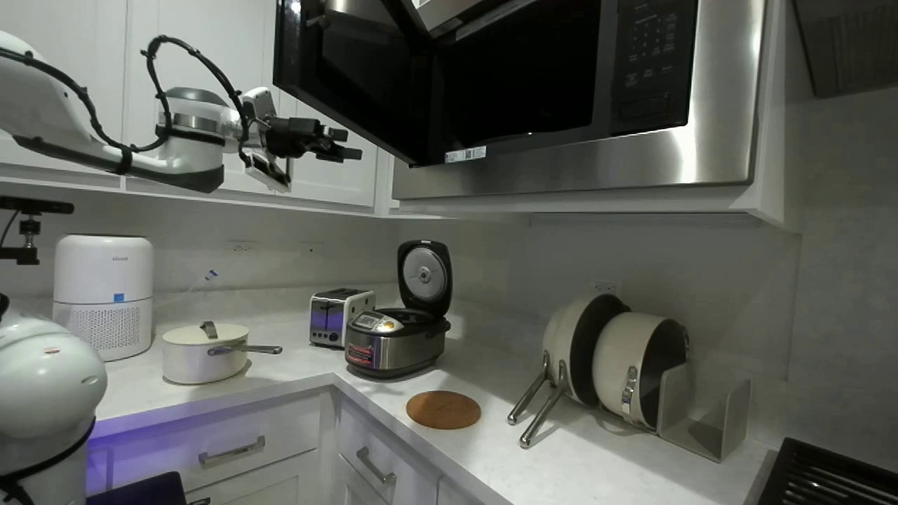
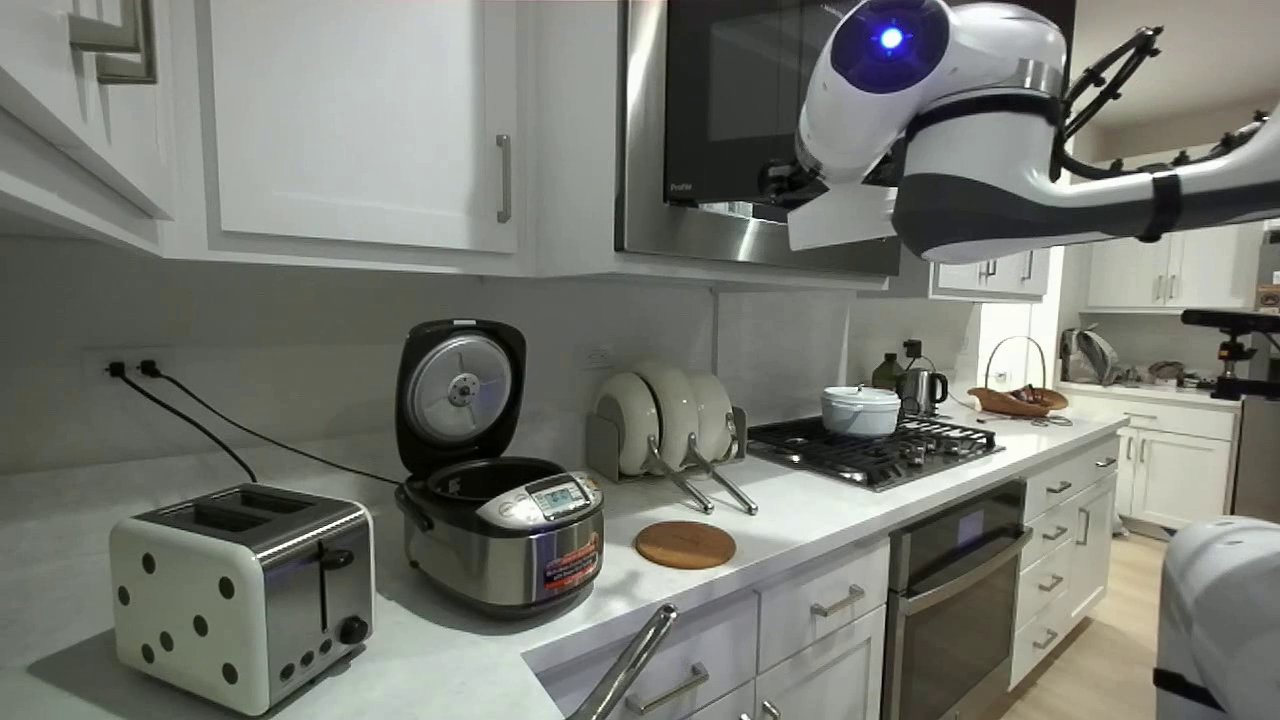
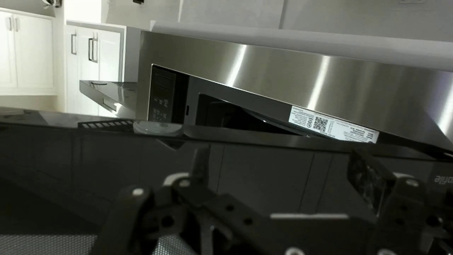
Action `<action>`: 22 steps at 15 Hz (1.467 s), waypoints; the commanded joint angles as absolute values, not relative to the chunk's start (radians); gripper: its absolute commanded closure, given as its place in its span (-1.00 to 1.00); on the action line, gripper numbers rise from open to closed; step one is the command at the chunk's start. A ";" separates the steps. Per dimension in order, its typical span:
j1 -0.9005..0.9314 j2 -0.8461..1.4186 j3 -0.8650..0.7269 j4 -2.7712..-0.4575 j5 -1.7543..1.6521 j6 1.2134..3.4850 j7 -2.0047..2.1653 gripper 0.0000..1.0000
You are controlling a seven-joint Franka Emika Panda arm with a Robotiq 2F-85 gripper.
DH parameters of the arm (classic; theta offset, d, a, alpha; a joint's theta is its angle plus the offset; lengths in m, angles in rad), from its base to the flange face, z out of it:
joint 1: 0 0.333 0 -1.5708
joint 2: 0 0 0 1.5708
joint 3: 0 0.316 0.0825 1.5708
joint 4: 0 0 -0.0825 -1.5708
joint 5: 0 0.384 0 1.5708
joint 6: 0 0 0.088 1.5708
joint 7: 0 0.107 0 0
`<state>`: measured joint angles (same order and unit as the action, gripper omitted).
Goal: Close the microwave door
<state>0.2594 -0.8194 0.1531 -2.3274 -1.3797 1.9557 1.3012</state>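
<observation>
Microwave point(image 1: 596, 161): large, boxy, stainless steel, dark front | sits high, upright; cavity exposed, interior black | Door point(image 1: 361, 77): wide, glossy black glass panel, lettered "Profile" near a lower corner | outer face reflective, inner face also black | stands open, upright, angled out from the microwave's front, joined to it along one side

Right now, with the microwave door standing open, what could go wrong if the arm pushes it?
The gripper sits close to the bottom of the microwave door, so it might slip beneath. Its spread fingers face a glossy surface and could skid. It also seems nearer the door's hinge side than its free edge, so pushing may need extra force.
</observation>
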 commanded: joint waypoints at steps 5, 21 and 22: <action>0.203 -0.693 0.165 -2.152 -1.368 1.926 1.307 -1.00; 0.084 -0.622 0.048 -2.036 -1.351 1.894 1.279 -1.00; 0.079 -0.621 0.037 -2.036 -1.352 1.901 1.275 -1.00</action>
<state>0.1013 -0.6542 0.0462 -2.0785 -1.3644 1.9083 1.2979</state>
